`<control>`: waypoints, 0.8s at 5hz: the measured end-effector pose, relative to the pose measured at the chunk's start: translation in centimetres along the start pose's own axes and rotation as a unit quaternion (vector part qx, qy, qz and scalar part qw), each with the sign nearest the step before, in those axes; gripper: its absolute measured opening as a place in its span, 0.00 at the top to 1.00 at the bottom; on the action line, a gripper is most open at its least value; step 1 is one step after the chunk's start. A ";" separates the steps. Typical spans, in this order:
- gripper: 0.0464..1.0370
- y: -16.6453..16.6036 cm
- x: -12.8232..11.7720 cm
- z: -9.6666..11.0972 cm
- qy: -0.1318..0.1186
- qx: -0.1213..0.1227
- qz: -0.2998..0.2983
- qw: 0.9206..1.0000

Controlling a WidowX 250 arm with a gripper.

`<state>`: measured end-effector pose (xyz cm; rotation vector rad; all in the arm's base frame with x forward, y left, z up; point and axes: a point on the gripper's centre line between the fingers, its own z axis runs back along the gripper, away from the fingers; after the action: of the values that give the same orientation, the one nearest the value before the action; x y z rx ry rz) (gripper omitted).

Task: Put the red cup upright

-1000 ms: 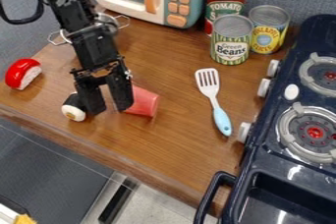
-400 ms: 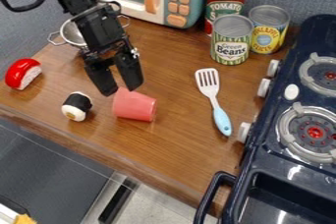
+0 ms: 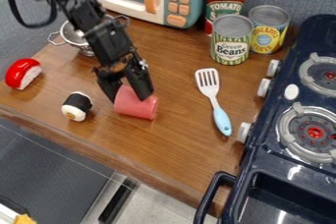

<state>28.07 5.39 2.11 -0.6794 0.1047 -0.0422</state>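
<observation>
Three ribbed metal cans (image 3: 231,46) with printed paper labels stand at the bench's back edge. Toward the front edge of the wooden bench (image 3: 174,144), one smooth, tapered red cup (image 3: 136,107) lies on its side, its wide end facing left. From where I stand, the black gripper (image 3: 130,95) is right over it, jaws apart, one across the cup's upper side; I can't tell whether they touch. One slotted spatula (image 3: 209,83) lies to the right, two toy foods (image 3: 76,106) to the left.
</observation>
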 end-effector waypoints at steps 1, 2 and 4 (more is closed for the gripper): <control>0.04 0.1 -0.8 -0.4 -0.004 -0.022 0.015 1.000; 0.05 -0.2 -1.3 -1.0 0.002 -0.033 0.020 0.999; 0.45 -1.3 -1.7 0.5 -0.015 0.040 0.016 0.999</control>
<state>26.44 4.78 3.49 -0.5974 0.0840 -0.0060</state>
